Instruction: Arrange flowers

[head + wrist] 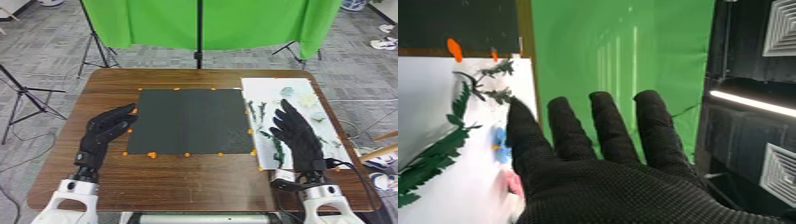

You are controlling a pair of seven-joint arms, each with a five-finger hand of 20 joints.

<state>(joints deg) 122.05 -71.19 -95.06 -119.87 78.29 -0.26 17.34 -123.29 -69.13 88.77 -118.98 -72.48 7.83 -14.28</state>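
Hovering over the white sheet (266,87) in the head view, the right hand (305,142) has pale flowers (287,92) and leafy stems (277,150) around it, while the left hand (108,125), fingers loosely extended, is at the dark mat's (187,121) left edge. Over to the right wrist view: the right hand's fingers stand straight and apart, with a blue flower (501,145) and a pink flower (513,183) on the sheet!

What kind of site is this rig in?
Probably a robotics lab or recording studio: a bright green fabric backdrop, thin black metal tripods and a brown wooden table marked with small orange stickers.
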